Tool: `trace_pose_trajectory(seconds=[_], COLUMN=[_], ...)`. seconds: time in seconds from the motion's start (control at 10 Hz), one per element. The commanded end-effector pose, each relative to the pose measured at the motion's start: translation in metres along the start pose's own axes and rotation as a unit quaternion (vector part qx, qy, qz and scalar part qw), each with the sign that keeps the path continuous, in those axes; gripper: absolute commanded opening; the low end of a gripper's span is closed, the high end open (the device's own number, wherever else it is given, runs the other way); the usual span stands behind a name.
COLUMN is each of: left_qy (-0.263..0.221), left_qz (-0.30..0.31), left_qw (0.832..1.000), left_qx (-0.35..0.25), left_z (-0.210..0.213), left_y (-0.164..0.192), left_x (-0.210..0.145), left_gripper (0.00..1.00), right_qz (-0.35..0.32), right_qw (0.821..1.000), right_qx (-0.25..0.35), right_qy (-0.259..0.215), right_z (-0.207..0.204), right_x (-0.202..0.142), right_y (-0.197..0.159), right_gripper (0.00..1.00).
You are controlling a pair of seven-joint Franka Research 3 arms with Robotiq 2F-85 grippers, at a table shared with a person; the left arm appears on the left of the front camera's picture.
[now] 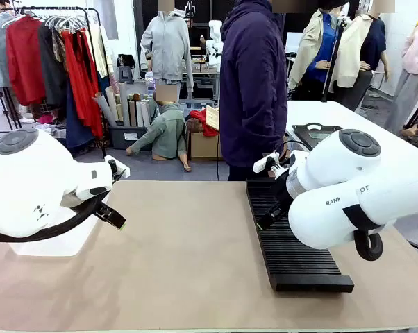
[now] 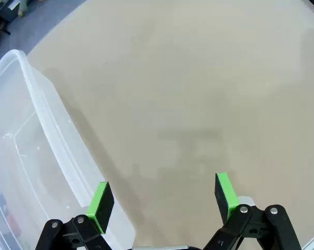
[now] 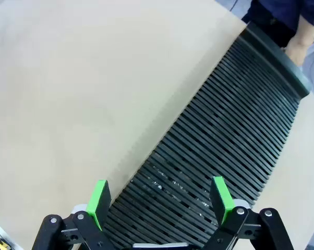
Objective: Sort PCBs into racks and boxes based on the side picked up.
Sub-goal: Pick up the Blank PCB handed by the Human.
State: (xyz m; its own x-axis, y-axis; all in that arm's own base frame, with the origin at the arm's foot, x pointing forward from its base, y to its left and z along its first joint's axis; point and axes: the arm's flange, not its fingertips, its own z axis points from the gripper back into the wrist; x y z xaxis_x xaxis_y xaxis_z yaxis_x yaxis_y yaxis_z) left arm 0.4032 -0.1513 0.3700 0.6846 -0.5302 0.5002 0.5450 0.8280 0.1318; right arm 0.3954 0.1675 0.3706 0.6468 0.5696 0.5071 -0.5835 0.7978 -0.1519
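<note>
Rack (image 3: 225, 120) one, box (image 2: 42, 146) one, left tool (image 2: 162, 197), right tool (image 3: 159, 200) both spread

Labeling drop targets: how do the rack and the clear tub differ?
The rack is black, with many narrow slots; the tub is clear plastic, one open cavity. The rack lies below the right gripper, the tub beside the left gripper. Both rest on the tan table.

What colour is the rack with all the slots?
The rack is black, clearest in the right wrist view.

Left pincer (image 2: 162, 197) and right pincer (image 3: 159, 197) both hover with jaws spread wide.
</note>
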Motion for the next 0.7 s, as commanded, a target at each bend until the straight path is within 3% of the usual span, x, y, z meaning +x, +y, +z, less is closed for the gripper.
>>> trace_pose_trajectory(seconds=[0.0, 0.6], left_qy=[0.0, 0.0], left_qz=[0.0, 0.0], left_qw=[1.0, 1.0], left_qx=[0.0, 0.0], left_z=[0.0001, 0.0001], left_y=[0.0, 0.0], left_x=[0.0001, 0.0001], left_gripper=[1.0, 1.0], right_qz=[0.0, 0.0], right_qw=[1.0, 1.0], right_qx=[0.0, 0.0], right_qy=[0.0, 0.0], right_z=[0.0, 0.0], right_x=[0.0, 0.0], right_y=[0.0, 0.0], right_gripper=[1.0, 1.0])
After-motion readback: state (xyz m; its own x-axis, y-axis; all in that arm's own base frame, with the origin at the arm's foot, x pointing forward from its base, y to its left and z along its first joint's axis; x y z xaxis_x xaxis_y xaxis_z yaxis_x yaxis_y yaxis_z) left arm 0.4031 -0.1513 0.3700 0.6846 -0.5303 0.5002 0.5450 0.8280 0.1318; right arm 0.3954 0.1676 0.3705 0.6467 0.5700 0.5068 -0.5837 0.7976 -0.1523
